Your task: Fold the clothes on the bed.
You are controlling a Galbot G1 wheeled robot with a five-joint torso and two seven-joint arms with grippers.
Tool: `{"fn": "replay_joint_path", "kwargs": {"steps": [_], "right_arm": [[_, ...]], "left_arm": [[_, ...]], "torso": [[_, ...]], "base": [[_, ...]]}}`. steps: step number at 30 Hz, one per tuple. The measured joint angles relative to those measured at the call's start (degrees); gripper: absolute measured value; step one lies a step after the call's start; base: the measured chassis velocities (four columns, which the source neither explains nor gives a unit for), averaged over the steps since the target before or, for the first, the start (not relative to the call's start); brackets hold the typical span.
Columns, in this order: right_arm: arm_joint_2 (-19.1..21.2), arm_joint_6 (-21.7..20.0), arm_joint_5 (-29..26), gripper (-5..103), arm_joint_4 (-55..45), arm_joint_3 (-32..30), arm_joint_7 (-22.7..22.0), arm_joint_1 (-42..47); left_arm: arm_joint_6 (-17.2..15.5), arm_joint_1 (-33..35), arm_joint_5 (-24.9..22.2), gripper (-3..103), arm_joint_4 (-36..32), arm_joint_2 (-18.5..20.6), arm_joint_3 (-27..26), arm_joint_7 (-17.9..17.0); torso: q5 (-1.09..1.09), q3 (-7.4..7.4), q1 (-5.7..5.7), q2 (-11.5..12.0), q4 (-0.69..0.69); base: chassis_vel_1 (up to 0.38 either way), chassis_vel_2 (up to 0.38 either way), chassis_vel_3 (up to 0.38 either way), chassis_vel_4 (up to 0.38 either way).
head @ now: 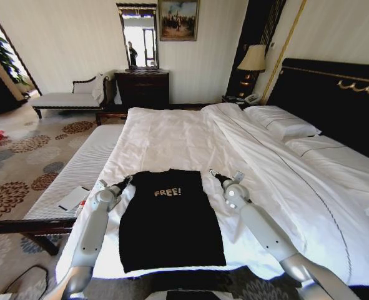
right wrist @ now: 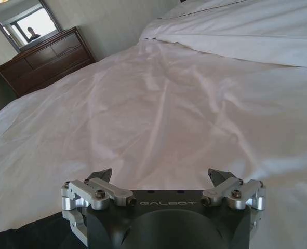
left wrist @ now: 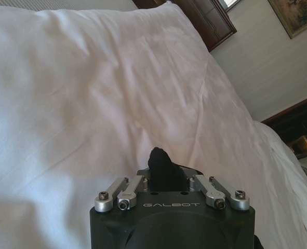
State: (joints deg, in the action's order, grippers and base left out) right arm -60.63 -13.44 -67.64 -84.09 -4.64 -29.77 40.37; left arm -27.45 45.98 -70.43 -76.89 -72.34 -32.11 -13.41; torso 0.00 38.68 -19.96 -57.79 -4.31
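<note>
One black T-shirt (head: pixel 170 219) lies flat on the white bed (head: pixel 172 134), lower centre of the head view, its white "FREE!" lettering facing up near the collar end. Its sleeves look tucked in, so the cloth reads as a long rectangle running from the middle of the frame down to the near bed edge, with a few soft creases.

The left tool (head: pixel 127 181) sits at the shirt's upper left corner, left of centre in the frame. In the left wrist view its fingers are drawn together on a dark bunch of the T-shirt (left wrist: pixel 162 168), which pokes up between them above the white sheet. The right tool (head: pixel 214 175) sits just off the shirt's upper right corner, right of centre. In the right wrist view its fingertips (right wrist: pixel 102 175) stand wide apart and hold nothing, with bare sheet between them; a sliver of the T-shirt (right wrist: pixel 28 236) shows at the lower left of that frame.

Beyond both tools, towards the top of the head view, the sheet stretches open and smooth up to the dark dresser (head: pixel 142 87). A turned-back duvet (head: pixel 284 169) ridge runs along the right side, with pillows (head: pixel 281 122) at upper right. The left bed edge drops to a striped bench (head: pixel 75 172) at the left of the frame.
</note>
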Motion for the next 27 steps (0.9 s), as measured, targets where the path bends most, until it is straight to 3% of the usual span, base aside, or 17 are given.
{"fn": "replay_joint_path", "kwargs": {"steps": [2, 6, 10, 16, 20, 27], "right_arm": [[-0.01, 0.0, 0.01, 100, 0.05, 0.02, 0.0, -0.07], [-0.08, 0.02, 0.11, 100, 0.1, 0.15, 0.0, -0.11], [-0.03, 0.04, 0.1, 100, 0.18, 0.25, 0.0, -0.28], [0.06, -0.29, -2.61, 100, -0.02, 0.97, -0.34, -1.24], [0.23, -3.1, -5.02, 100, 0.49, 3.3, -0.56, -3.15], [-1.37, -3.92, -5.48, 100, 4.0, 5.73, -0.32, -5.82]], "left_arm": [[0.12, 0.0, 0.08, 29, 0.04, 0.08, -0.01, 0.16], [0.41, -0.36, 0.17, 7, 0.21, 0.25, -0.08, 0.48], [0.55, -1.43, 0.26, 2, 0.96, 0.85, 0.16, 0.67], [0.69, -4.58, 0.4, 1, 3.27, 2.47, 1.2, 0.8], [0.58, -7.77, 0.7, 1, 5.96, 3.61, 2.62, 0.8], [0.46, -7.67, 1.63, 1, 6.23, 3.61, 2.9, 0.84]], "torso": [[0.0, 0.0, 0.0, 0.0, 0.0], [0.0, 0.0, 0.0, 0.0, 0.0], [-0.01, 0.0, 0.0, 0.0, 0.0], [0.0, 0.0, 0.0, 0.0, -0.01], [0.0, 0.0, 0.0, 0.0, -0.01], [0.0, 0.0, 0.0, 0.0, 0.0]], "base": [[0.0, 0.0, 0.0, 0.0], [0.0, 0.0, 0.0, 0.0], [0.0, 0.0, 0.0, 0.0], [0.0, 0.0, 0.0, 0.0], [0.0, 0.0, 0.0, 0.0], [0.0, 0.0, 0.0, 0.0]]}}
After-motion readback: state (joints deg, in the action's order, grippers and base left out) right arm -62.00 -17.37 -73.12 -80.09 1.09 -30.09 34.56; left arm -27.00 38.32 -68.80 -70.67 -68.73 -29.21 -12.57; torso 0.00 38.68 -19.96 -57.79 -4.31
